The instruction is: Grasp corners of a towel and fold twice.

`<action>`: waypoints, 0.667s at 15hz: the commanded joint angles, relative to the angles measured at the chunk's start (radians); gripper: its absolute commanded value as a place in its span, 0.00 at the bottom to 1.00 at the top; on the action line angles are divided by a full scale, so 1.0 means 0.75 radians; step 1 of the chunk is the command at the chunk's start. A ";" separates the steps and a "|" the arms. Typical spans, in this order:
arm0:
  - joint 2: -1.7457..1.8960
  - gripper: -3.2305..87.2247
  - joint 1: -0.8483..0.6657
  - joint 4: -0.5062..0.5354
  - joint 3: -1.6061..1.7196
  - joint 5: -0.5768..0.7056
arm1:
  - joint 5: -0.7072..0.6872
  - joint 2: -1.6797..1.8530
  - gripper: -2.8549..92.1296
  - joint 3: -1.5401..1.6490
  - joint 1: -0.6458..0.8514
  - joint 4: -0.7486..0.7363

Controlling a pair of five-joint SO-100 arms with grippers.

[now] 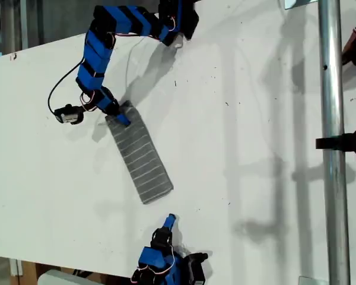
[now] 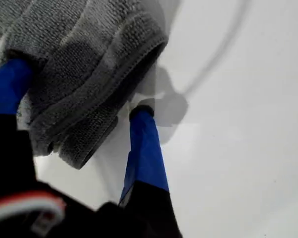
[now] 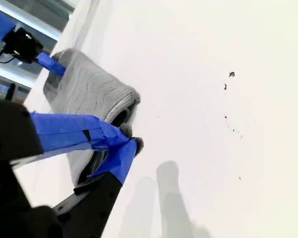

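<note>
The grey striped towel (image 1: 139, 154) lies on the white table (image 1: 249, 119) folded into a narrow strip, running diagonally in the exterior view. My first gripper (image 1: 120, 116) stands open at the strip's far end. In the first wrist view (image 2: 79, 89) the stacked layers of a towel (image 2: 89, 54) corner sit between the blue fingers, and one fingertip (image 2: 143, 116) touches the table beside the hem. My second gripper (image 1: 171, 221) is shut and empty, a short way off the strip's near end. The second wrist view shows its tips (image 3: 130, 144) meeting in front of the towel (image 3: 89, 94).
A vertical metal pole (image 1: 332, 142) with a black clamp (image 1: 347, 142) stands at the exterior view's right. A black cable (image 1: 56, 95) loops beside the first arm. The table's front edge runs close to the second arm's base (image 1: 166, 267).
</note>
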 commanded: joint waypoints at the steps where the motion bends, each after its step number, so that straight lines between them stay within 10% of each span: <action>1: 0.006 0.01 0.008 -0.004 0.008 -0.018 | 0.022 0.014 0.39 -0.092 -0.067 0.016; 5: 0.006 0.01 0.006 -0.004 0.008 -0.020 | 0.063 -0.002 0.03 -0.104 -0.067 0.049; 10: 0.006 0.01 0.004 -0.004 0.008 -0.018 | 0.078 0.080 0.03 -0.063 -0.063 0.102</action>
